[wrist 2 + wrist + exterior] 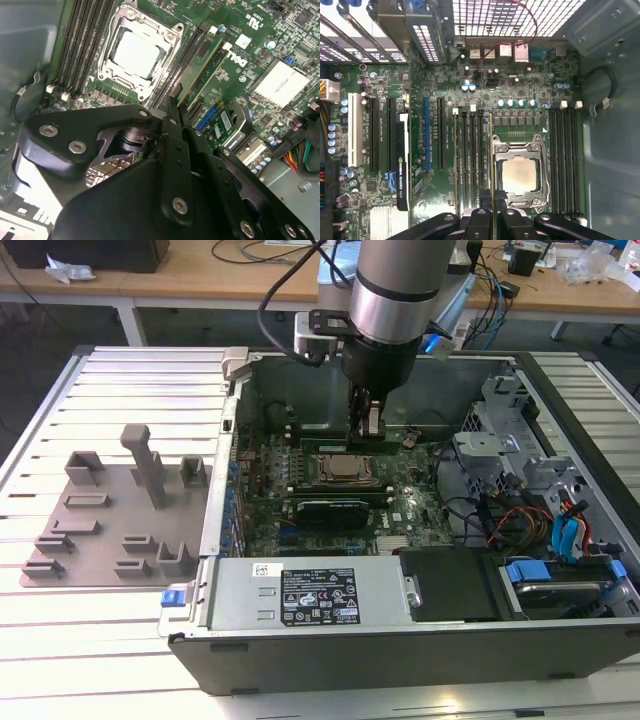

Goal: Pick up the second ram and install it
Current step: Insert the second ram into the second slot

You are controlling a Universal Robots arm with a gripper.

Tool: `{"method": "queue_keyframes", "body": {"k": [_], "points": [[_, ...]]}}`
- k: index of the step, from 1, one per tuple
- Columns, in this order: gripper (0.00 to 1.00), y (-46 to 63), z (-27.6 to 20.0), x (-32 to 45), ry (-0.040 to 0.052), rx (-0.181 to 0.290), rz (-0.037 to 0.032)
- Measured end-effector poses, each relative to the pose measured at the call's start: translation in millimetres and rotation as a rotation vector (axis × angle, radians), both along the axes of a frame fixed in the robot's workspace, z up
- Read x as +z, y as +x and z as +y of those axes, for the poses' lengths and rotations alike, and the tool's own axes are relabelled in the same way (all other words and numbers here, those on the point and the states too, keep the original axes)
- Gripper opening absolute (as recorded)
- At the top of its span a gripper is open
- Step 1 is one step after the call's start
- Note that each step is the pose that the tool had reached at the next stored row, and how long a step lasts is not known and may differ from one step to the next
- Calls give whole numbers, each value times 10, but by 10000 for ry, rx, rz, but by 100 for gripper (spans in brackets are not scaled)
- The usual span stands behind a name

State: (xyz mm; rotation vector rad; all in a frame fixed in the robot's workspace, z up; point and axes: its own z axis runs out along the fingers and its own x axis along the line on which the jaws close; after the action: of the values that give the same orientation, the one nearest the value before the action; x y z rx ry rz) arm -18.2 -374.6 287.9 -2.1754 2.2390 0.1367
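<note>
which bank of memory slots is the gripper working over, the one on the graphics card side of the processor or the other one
The bank on the graphics card side of the processor. The gripper holds the second ram edge-on above those slots; the other bank stands apart.

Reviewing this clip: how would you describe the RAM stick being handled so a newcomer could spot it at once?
Inside the open computer case, find the square silver processor socket on the motherboard. Right beside it, in the first wrist view, the second ram shows edge-on as a thin pale line running out from the pincer, unlike the dark slots alongside.
</note>
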Motion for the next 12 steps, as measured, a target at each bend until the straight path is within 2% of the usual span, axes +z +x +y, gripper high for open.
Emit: {"method": "queue_keyframes", "body": {"k": [2, 3, 5, 8, 11, 12], "points": [[13, 0, -1, -87, 1, 0, 0], [13, 0, -42, -150, 2, 0, -1], [13, -50, -53, -246, 0, 0, 0], [13, -54, -86, -396, 1, 5, -1], [13, -54, -90, -482, -20, 6, 0], [13, -55, -90, -500, -84, 6, -1]]}}
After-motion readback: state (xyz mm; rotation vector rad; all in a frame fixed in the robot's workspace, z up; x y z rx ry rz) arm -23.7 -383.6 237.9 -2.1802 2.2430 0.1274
